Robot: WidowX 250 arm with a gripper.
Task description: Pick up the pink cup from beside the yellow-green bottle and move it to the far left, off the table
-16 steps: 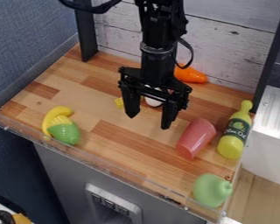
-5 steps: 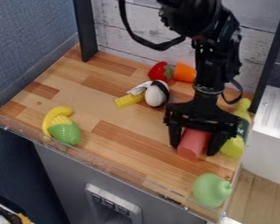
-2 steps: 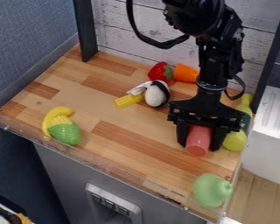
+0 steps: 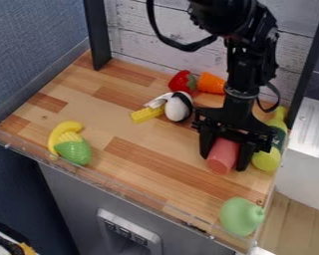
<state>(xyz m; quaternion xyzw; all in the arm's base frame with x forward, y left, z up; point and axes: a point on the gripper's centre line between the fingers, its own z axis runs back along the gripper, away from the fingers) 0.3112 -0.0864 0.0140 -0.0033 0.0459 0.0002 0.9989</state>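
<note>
The black gripper (image 4: pixel 223 163) is low over the right part of the wooden counter, pointing down, its two fingers closed against the sides of a red-pink cup (image 4: pixel 223 153). The cup lies between them at a tilt, its near end toward the front edge and its far end hidden under the gripper body. Just right of the gripper is a yellow-green bottle (image 4: pixel 266 159) with a dark label, partly covered by the right finger.
A green pear-like toy (image 4: pixel 240 216) sits at the front right corner. Behind are a white-and-black egg-shaped toy (image 4: pixel 178 107), yellow block (image 4: pixel 147 115), strawberry (image 4: pixel 182 80) and orange carrot (image 4: pixel 211 83). A banana (image 4: pixel 64 130) and green-yellow corn (image 4: pixel 74 150) lie left.
The gripper has come from the middle to the right and down around the cup, and its fingers have drawn in on it. The cup has shifted and turned slightly between them; the bottle has moved a little.
</note>
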